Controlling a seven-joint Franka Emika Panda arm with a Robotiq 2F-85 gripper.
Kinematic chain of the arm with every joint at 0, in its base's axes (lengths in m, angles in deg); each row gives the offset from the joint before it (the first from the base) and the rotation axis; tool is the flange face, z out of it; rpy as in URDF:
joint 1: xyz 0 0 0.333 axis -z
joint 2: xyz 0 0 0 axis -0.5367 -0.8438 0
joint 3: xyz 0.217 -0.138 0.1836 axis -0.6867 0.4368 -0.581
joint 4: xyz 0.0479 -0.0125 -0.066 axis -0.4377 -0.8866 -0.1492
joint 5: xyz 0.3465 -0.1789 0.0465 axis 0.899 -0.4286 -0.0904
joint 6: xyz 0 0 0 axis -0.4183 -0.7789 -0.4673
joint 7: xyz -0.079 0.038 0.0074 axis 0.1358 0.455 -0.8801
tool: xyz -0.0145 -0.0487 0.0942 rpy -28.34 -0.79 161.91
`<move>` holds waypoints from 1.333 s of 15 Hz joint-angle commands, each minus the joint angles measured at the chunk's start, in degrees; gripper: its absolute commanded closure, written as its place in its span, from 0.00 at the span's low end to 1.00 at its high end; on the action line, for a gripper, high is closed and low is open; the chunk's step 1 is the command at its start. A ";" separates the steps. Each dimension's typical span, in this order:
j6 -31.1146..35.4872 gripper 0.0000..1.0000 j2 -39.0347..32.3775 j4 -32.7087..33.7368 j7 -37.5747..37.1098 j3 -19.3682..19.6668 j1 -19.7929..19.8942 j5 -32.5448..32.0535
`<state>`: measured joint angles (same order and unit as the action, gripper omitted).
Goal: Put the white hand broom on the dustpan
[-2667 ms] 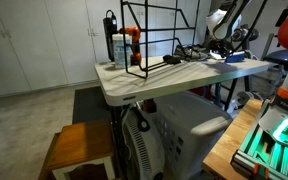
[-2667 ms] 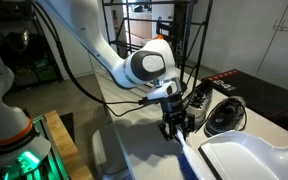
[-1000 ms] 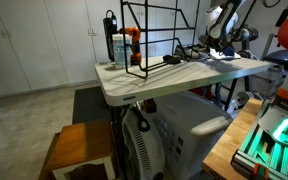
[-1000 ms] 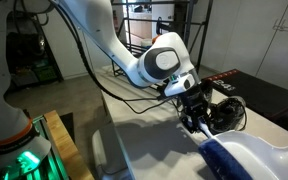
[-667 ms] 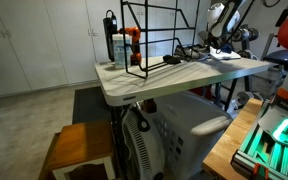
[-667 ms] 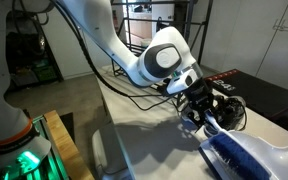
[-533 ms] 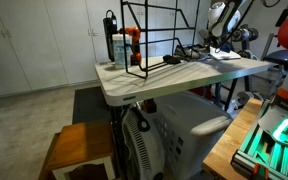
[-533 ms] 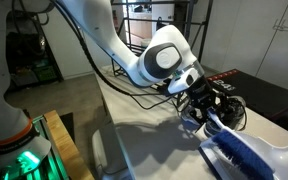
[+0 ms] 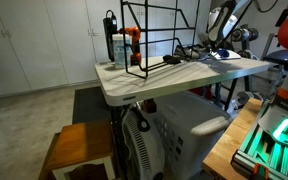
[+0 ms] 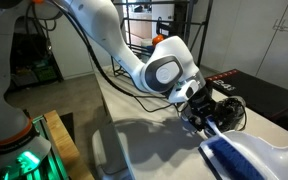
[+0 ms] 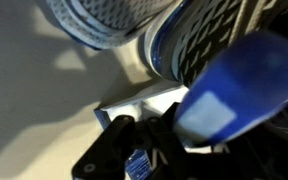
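Note:
In an exterior view my gripper (image 10: 208, 121) is low over the table, at the near edge of the wide white dustpan (image 10: 280, 160). It is shut on the white handle of the white hand broom (image 10: 231, 157). The broom's dark blue part lies down on the pan. In the wrist view the broom's blue part (image 11: 242, 88) fills the right side, blurred, right at my dark fingers (image 11: 169, 140). From the far exterior view my gripper (image 9: 222, 44) is small at the table's far end; broom and pan cannot be made out there.
A black rounded object and cables (image 10: 230, 110) lie just behind my gripper. A blue-and-white mesh shoe-like thing (image 11: 104, 25) is close in the wrist view. A black wire rack (image 9: 149, 40) and bottles (image 9: 119, 45) stand on the grey-white table (image 9: 164, 75).
My gripper moved the broom a short way onto the dustpan. Over the last half second the wrist turned slightly; the broom's blue part stays on the pan.

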<state>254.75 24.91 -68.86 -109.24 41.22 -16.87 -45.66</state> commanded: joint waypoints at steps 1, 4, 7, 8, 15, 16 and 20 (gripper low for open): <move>1.61 0.72 -1.61 0.36 5.06 0.29 -0.32 6.47; 0.97 0.51 1.82 -2.51 14.22 -1.50 0.32 9.36; -0.83 0.29 4.97 -4.90 22.12 0.17 -1.13 9.40; -2.13 0.22 6.55 -6.07 24.83 0.61 -1.51 9.04; -12.22 0.00 19.02 -14.28 46.19 -1.47 -0.15 8.82; -13.43 0.00 20.55 -14.88 49.36 -1.67 0.15 8.40; -18.90 0.00 27.08 -17.10 64.05 -3.55 1.87 9.84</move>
<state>239.23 45.77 -82.32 -55.40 39.77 -16.61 -37.51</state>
